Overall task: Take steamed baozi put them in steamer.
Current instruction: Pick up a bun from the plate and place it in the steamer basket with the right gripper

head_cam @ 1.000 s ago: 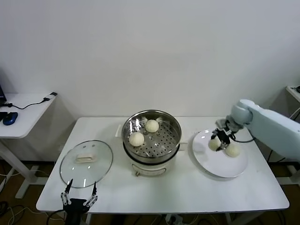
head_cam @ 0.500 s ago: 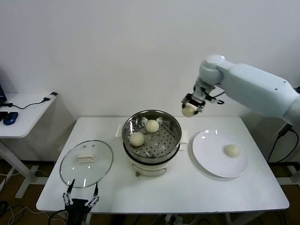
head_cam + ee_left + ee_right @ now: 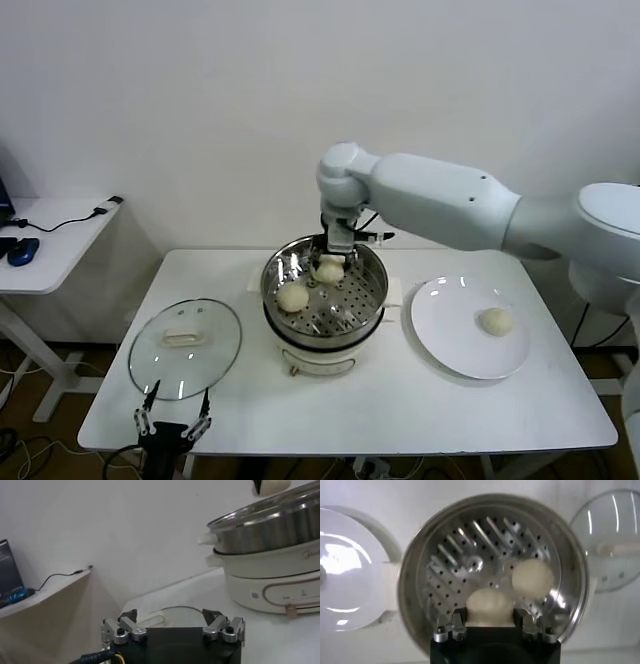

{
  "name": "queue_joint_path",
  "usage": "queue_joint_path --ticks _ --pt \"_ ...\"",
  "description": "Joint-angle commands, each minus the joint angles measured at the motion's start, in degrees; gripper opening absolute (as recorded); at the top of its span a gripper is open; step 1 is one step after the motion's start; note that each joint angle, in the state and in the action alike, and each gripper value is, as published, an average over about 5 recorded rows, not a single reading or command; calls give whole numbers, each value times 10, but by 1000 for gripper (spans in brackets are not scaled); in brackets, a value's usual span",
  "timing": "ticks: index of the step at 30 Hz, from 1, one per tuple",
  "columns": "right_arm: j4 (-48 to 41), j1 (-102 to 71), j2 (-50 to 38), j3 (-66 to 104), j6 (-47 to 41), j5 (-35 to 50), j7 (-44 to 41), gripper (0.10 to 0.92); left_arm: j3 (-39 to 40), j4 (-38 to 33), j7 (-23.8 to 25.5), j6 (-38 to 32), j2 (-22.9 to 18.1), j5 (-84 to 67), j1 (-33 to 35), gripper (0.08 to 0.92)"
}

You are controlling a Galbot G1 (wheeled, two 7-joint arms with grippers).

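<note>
The steel steamer (image 3: 378,292) stands mid-table on its white base. My right gripper (image 3: 330,254) hangs just over its far side, shut on a cream baozi (image 3: 489,606) that fills the gap between the fingers. In the head view this held bun overlaps whatever lies under it on the perforated tray. One baozi (image 3: 293,297) lies free on the tray's near left, and it also shows in the right wrist view (image 3: 532,577). Another baozi (image 3: 495,321) rests on the white plate (image 3: 450,350). My left gripper (image 3: 170,427) is parked open above the table's front edge.
A glass lid (image 3: 185,345) with a white handle lies flat on the table left of the steamer. The plate sits to the steamer's right. A side desk (image 3: 50,250) with cables stands at far left. The table's front edge runs beneath the left gripper.
My right gripper lifted one baozi off the plate, swung it up and leftwards, and now holds it low over the steamer. One baozi stayed on the plate. The left arm stayed still.
</note>
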Motion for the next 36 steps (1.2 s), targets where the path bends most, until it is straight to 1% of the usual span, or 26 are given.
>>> queue_joint_path --ticks 1,8,16,19,23,26,32,36 --pt "25 -35 43 -30 10 13 -2 611 -1 2 0 -1 3 -2 1 823" --pt "47 -42 24 -48 2 33 -3 611 -1 7 -1 -2 3 -2 1 823" --pt "55 -39 12 -48 1 33 -3 618 -1 10 -1 -3 2 -2 1 823" --pt "52 -37 12 -44 3 28 -5 667 -1 10 -1 -4 2 -2 1 823" --pt "49 -34 8 -37 10 19 -8 774 0 10 -1 -5 2 -2 2 823" --pt "49 -31 3 -30 13 20 -8 815 0 10 -1 -5 2 -2 3 823" --pt "35 -2 -21 3 8 44 -2 823 2 10 -1 -7 2 -1 2 823" --pt "-8 55 -60 10 -37 101 18 823 5 8 -1 -6 2 0 1 823"
